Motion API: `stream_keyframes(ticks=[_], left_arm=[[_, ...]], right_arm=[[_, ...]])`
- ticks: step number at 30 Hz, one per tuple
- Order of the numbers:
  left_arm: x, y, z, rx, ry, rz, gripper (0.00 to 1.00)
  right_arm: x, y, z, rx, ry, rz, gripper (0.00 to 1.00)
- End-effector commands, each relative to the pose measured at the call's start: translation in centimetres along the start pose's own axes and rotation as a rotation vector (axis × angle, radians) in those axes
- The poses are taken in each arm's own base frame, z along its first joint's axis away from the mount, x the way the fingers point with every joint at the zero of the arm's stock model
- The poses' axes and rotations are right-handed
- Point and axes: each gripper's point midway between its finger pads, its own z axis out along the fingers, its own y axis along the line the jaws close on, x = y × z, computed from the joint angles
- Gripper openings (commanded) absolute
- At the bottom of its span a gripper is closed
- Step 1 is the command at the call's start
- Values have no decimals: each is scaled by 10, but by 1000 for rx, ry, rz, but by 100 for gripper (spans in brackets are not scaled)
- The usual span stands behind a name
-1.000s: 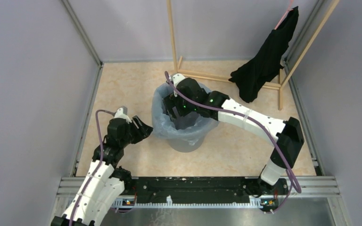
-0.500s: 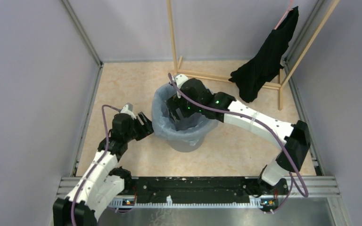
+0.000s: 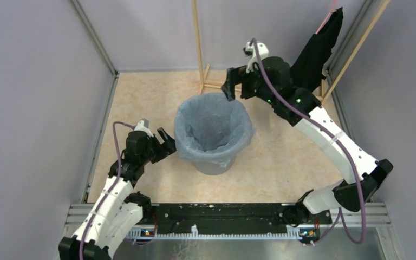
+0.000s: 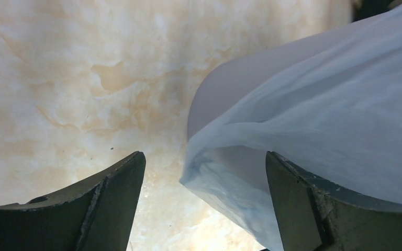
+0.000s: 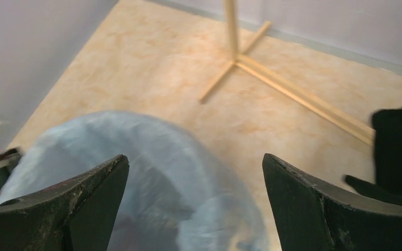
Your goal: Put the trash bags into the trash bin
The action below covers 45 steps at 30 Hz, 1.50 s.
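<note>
The pale-blue trash bag [image 3: 212,127] lines the round grey trash bin [image 3: 214,166] at the middle of the floor, its edge folded over the rim. My left gripper [image 3: 165,143] is open beside the bin's left side; in the left wrist view the bag's hanging edge [image 4: 272,172] lies between my fingers, with the bin's wall [image 4: 225,89] behind it. My right gripper [image 3: 228,89] is open and empty, raised above and behind the bin's far right rim. The right wrist view shows the bag [image 5: 152,178] blurred below it.
A wooden rack [image 3: 260,89] stands at the back, with a black garment [image 3: 309,65] hanging from a hanger at the back right. Purple walls close in the left, right and back sides. The marbled floor [image 3: 141,97] surrounds the bin.
My right gripper has risen out of the bin and moved back and to the right. My left gripper has stayed beside the bin's left side.
</note>
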Motion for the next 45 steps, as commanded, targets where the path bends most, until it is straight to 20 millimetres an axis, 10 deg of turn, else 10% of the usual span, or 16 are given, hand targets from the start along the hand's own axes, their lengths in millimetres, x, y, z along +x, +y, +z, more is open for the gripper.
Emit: stream_keyframes(ticks=[1,18,39,45], left_arm=[[-35,-18,-36,-16,-119,31,91],[-139,-80,-199,63,-669,155,92],[-151,-94,-253,110,-800,165,93],[-153,-99,-255,121,-796,173,94]], right_arm=[[-3,-43,10,53,-13,78,99],[91,4,29,-298,260,280,84],[95,157,40,-452,121,373,75],[78,166,39,-457,51,347,89]])
